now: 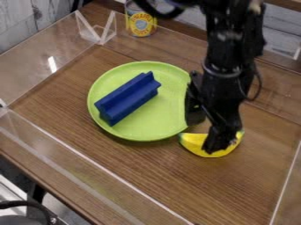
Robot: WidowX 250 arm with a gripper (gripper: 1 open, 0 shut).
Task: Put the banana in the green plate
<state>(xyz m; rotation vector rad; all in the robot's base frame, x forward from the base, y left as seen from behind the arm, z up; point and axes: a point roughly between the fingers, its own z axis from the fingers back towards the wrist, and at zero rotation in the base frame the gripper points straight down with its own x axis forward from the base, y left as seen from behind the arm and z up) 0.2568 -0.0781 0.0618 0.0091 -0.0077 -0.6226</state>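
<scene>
While hovering over the yellow banana, beside the green plate | fingers spread apart | blue block resting on plate | all on wooden counter

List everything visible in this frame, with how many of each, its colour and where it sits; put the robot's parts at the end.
Green plate: one, lime green, on the table left of the arm in the picture
Blue block: one, dark blue, lying on the left part of the plate
Banana: one, yellow, on the table just beyond the plate's lower right edge, partly hidden by the pincer
Can: one, yellow and silvery, at the top of the picture
Table: one, brown wood, under everything
Black cable or ring: one, black, bottom left corner
Robot arm: one, black, coming down from the top right
Pincer: one, black, open, at the banana
</scene>
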